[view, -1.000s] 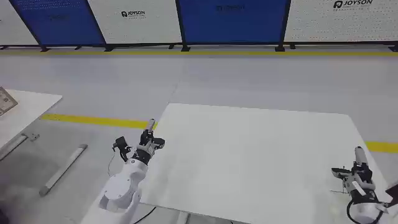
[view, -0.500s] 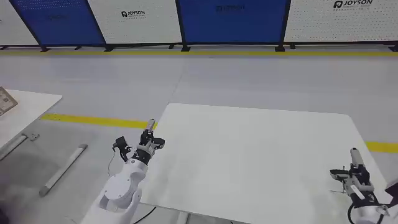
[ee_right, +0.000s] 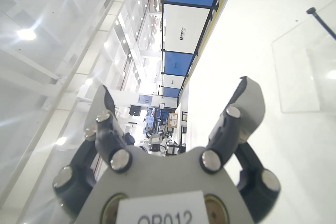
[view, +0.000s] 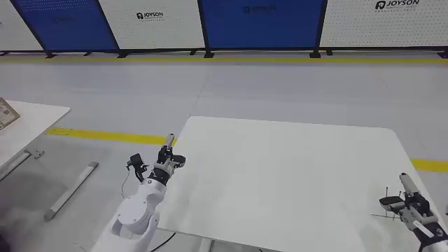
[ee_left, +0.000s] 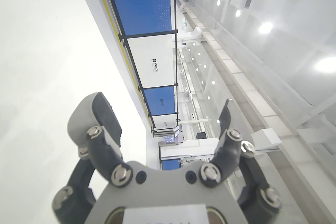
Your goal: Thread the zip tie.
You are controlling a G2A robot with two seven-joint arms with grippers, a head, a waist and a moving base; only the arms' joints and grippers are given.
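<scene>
Your left gripper [ee_left: 164,101] was at the left edge of the desk [view: 280,175], close to the back left corner. Its two fingers were spread wide, and nothing was between them. Your right gripper [ee_right: 174,84] was at the right edge of the desk, close to the front right corner. Its fingers were spread wide too, and they held nothing. The zip tie [ee_right: 322,22] was thin and black, with a small knob at one end. It was near the front right corner of the desk, beside your right gripper and not touching it. A clear plastic piece [ee_right: 299,72] lay on the desk by the zip tie. You could not tell if those two touched. The two grippers were well apart.
</scene>
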